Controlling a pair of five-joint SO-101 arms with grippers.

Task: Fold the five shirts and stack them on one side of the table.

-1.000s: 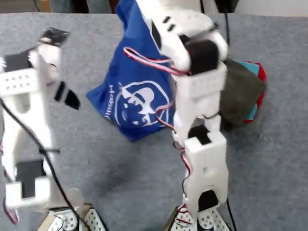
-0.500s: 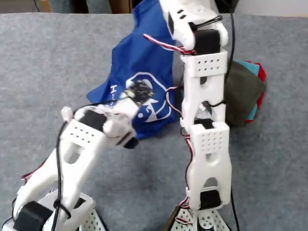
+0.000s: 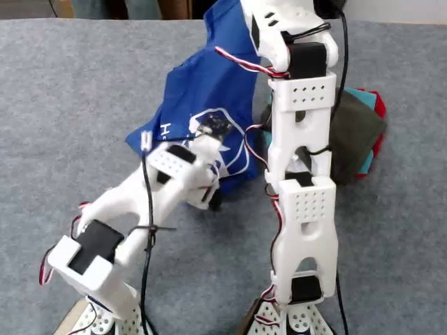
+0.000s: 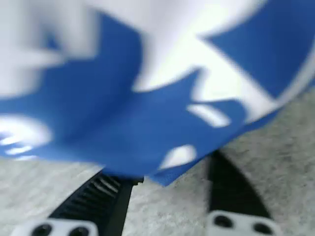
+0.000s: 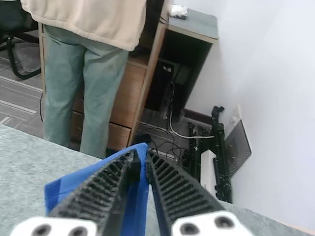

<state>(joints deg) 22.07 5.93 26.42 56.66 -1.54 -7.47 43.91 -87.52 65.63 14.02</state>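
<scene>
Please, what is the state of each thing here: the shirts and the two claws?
blue shirt, lifted, hanging unfolded.
pile of shirts, stacked on the table.
right claw, shut on the blue shirt.
left claw, open at the blue shirt's lower edge.

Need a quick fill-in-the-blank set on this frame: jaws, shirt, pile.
On the right arm, the jaws are ___ on the blue shirt.
On the left arm, the jaws stand ___ at that shirt's lower edge.
The folded pile lies beside the ___ arm.
Missing words: shut; open; right.
</scene>
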